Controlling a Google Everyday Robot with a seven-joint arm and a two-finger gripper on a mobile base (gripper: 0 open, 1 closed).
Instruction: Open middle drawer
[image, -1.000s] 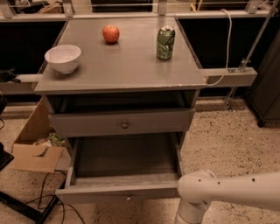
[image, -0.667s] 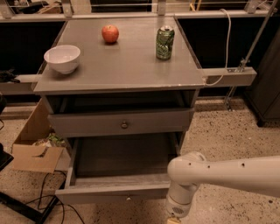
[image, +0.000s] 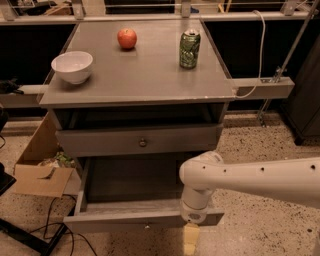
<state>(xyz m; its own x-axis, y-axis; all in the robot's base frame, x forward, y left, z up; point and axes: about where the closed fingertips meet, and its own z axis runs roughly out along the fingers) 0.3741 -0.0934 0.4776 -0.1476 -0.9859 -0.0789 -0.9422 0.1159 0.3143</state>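
Middle drawer (image: 100, 142) sits partly pulled out from under cabinet top (image: 145, 75), small round knob (image: 143, 142) at centre of front. Bottom drawer (image: 125, 218) below it pulled well out, dark inside showing. White arm (image: 260, 177) reaches in from right and bends down over bottom drawer's front right part. Gripper (image: 190, 241) hangs low at frame's bottom edge, in front of that drawer, well below knob (open or closed: cannot tell). On top: white bowl (image: 72, 66) left, red apple (image: 127, 38) at back, green can (image: 189, 48) right. Cardboard box (image: 37, 172) on floor, left.
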